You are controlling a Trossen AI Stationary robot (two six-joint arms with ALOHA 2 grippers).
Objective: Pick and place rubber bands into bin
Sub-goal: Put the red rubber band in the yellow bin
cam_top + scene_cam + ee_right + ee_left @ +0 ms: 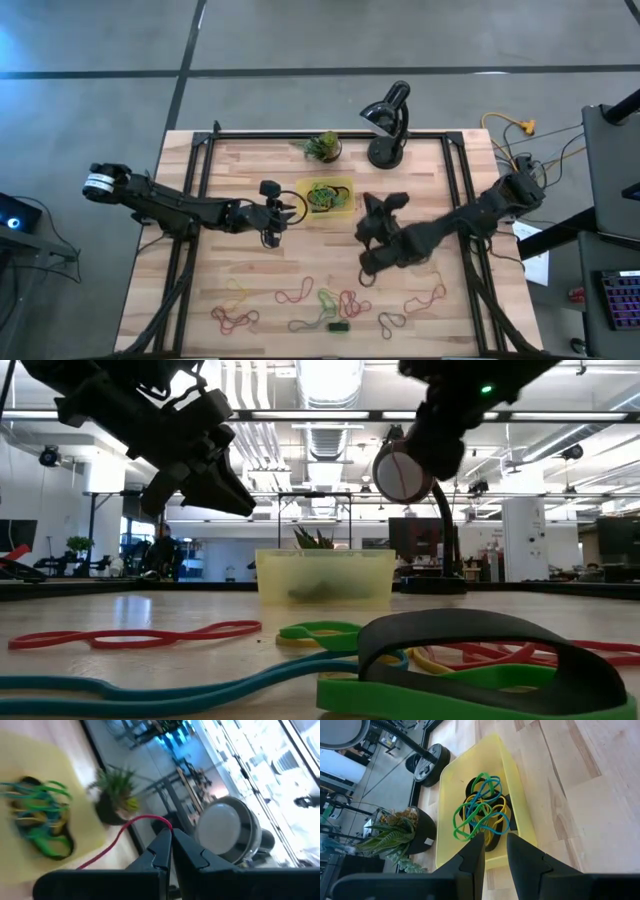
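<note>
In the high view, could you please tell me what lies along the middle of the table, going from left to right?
Left gripper → bin, holding rubber bands → right gripper, shut on a red band.

A translucent-yellow bin (325, 578) stands mid-table with green leaves of a potted plant (318, 539) showing just behind its rim. Nearest the camera lie a dark ring (480, 635) over green bands (440, 693), a red band (135, 635) and a blue band (150, 685). Two dark arms hang above; a desk lamp (403, 473) stands behind.
</note>
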